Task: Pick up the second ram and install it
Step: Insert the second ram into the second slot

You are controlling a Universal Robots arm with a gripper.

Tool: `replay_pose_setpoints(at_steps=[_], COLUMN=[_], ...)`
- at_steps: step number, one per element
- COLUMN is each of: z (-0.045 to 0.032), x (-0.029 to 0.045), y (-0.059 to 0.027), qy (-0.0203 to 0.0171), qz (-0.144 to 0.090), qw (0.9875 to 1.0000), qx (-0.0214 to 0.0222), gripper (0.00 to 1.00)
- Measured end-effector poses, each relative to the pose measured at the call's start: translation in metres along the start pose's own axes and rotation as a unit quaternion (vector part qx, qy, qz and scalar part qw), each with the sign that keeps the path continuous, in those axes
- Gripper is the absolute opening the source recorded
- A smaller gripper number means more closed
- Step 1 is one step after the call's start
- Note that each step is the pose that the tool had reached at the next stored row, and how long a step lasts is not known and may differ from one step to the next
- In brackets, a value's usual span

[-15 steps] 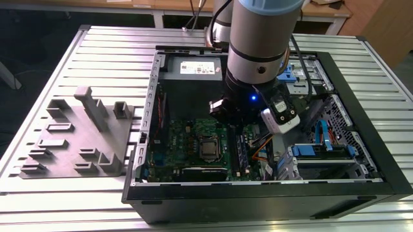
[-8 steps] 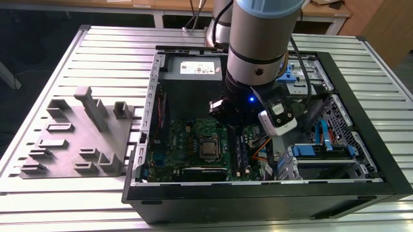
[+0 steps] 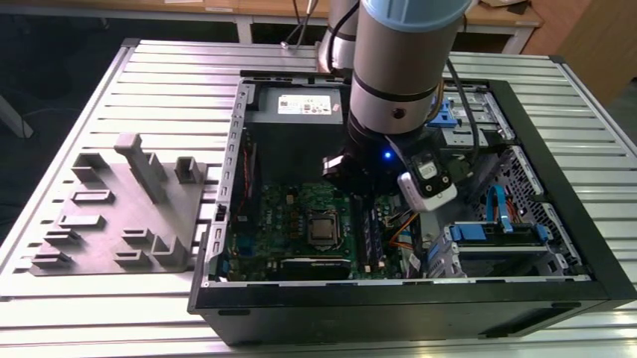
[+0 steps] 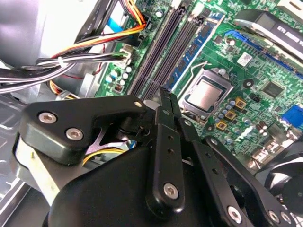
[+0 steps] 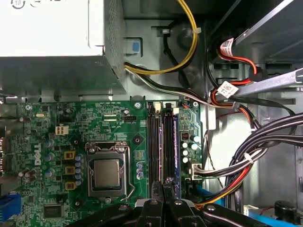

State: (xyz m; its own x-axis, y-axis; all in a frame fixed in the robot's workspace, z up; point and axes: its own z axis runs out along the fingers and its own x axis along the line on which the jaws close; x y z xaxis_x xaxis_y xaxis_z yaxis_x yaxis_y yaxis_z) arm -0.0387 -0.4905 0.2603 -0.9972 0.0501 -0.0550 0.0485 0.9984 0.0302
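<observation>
The arm reaches down into the open computer case (image 3: 597,246), and the gripper (image 5: 164,189) hangs low over the green motherboard (image 5: 94,118), right above the bank of memory slots. Its fingers (image 4: 164,118) are drawn tight together with barely a slit between the tips.

Directly under those tips a thin dark strip stands on edge in the slots, and I take it to be the second ram (image 5: 166,142). Its long axis runs along the slots, from the fingertips towards the grey power supply (image 5: 47,47), with the processor socket (image 5: 106,172) just beside it. The tips look to be at its top edge. Whether they pinch it or only bear down on it, I cannot tell.

The grey holder tray (image 3: 110,224) sits on the table well apart from the case, towards the exterior view's left.

As for writing, a white label (image 3: 303,104) is stuck on the power supply, white lettering is printed on the board, and a paper tag (image 5: 228,88) hangs on a cable.
</observation>
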Motion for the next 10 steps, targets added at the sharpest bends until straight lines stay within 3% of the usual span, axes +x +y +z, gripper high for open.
replay_pose_setpoints(at_steps=[10], z=[0.0096], x=[0.0006], y=[-0.0003], qy=[0.0000], qz=[0.001], qw=[1.0000], qx=[-0.0008], gripper=[0.09])
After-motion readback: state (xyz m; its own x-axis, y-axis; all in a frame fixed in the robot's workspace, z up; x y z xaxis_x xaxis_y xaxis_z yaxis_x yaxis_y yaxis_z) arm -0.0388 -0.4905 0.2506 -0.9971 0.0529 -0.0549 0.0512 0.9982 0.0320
